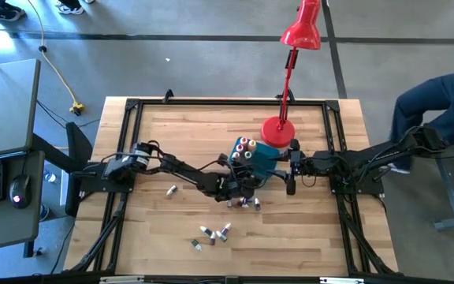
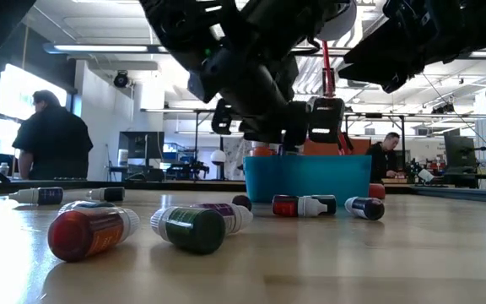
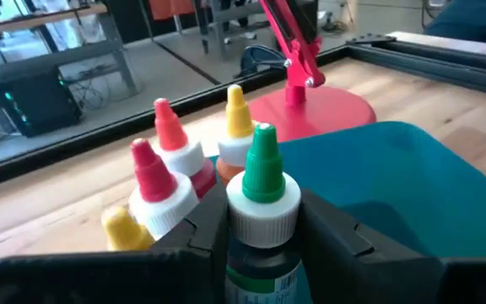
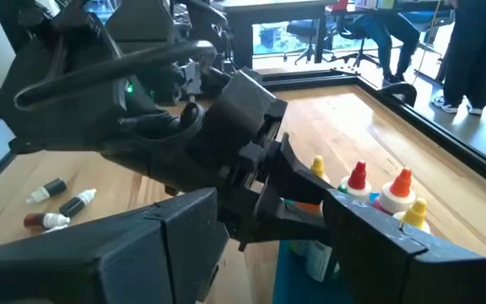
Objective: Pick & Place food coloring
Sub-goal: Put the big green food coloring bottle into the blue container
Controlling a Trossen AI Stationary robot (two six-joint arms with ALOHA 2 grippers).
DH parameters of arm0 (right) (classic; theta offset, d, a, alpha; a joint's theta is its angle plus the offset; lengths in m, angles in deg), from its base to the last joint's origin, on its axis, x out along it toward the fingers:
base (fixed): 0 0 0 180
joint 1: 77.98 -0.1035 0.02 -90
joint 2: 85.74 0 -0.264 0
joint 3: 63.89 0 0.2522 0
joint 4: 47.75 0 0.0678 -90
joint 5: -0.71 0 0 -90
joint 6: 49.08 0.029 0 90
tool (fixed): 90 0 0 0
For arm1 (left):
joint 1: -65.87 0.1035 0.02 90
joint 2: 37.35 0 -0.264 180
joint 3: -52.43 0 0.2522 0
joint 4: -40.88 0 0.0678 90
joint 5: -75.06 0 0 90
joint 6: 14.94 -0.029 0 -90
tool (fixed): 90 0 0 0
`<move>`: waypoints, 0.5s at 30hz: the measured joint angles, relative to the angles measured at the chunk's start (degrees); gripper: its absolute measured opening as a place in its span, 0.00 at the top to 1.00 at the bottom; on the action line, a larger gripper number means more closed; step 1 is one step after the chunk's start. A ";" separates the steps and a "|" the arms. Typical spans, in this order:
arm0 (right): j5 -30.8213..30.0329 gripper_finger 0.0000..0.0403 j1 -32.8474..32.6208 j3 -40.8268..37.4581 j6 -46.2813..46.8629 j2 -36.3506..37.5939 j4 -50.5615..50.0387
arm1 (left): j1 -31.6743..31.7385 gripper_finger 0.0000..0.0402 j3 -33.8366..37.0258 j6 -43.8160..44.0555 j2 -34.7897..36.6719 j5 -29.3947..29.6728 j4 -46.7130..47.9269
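Four capped bottles [image 3: 188, 156] already stand upright in the teal tub [image 3: 412, 181], so the left gripper [image 3: 264, 245], pinching a green-capped bottle [image 3: 264, 181] upright, hangs over the tub beside them, seemingly to set it down. The right gripper [image 1: 292, 175], fingers spread and empty, waits at the tub's right side; more bottles [image 1: 211, 233] lie on the near table [image 1: 306, 244].

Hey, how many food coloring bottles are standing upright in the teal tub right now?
4 standing free in the teal plastic tub: two red-capped bottles and two yellow-capped bottles. A fifth, the green-capped bottle, is upright in the left gripper. More may be hidden.
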 joint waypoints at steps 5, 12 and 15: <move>0.00 0.47 -0.01 0.00 0.00 0.00 -0.09 | 0.92 0.68 -0.20 0.52 0.10 -3.67 0.41; 0.04 0.48 0.01 0.00 0.00 -0.02 -0.20 | 2.67 0.66 -0.20 0.24 0.09 -4.74 1.10; 0.06 0.47 0.01 0.00 0.00 -0.02 -0.44 | 3.08 0.65 -0.20 0.21 0.09 -4.82 1.29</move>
